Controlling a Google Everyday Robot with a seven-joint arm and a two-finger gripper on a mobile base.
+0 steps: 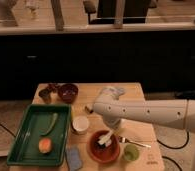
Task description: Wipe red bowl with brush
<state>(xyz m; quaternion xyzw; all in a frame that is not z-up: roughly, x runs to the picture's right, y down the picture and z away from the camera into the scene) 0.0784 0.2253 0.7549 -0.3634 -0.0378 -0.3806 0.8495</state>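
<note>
The red bowl (97,150) is a wide, shallow terracotta bowl near the front of the wooden table (133,92). My gripper (109,134) reaches down from the white arm (151,115) over the bowl's right part. It holds the brush (105,139), whose pale handle slants down into the bowl with its dark bristle head against the bowl's inside.
A small white cup (80,124) stands left of the bowl. A dark maroon bowl (68,92) is at the back left. A green tray (38,134) holds a green vegetable and an orange fruit. A green cup (131,153), a thin utensil (136,143) and a blue-grey sponge (74,158) lie nearby.
</note>
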